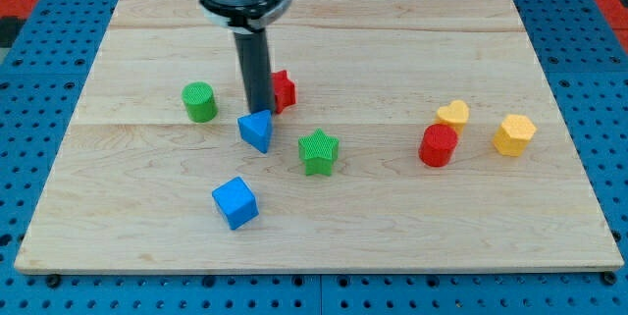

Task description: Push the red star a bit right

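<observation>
The red star (284, 89) sits in the upper middle of the wooden board (392, 40), bright red with ridged sides — its left part is hidden behind my rod, so the points are hard to make out. My tip (258, 111) is just beside the star's left, touching the top of the blue triangle (256, 131). There are no jaws — only the rod.

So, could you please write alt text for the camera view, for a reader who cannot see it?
My tip rests on a wooden board just left of a partly hidden red block, above a blue triangle. Nearby lie a green cylinder, green star and blue cube; at the view's right, a red cylinder, yellow heart and yellow hexagon.
</observation>
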Robot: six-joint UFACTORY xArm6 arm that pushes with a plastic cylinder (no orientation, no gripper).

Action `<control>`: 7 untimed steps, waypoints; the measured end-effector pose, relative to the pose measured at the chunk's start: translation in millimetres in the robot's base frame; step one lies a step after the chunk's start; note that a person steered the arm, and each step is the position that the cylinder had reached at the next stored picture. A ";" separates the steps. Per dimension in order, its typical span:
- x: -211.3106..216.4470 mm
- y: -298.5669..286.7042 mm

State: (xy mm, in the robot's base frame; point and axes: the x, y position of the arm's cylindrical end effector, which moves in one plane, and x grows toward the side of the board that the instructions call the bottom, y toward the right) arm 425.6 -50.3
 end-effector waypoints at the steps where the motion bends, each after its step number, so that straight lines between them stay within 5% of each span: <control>1: -5.3 13.8; 4: -43.8 -83.1; 6: -48.8 19.3; 7: -37.6 19.4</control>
State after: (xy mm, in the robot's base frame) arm 388.0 -30.8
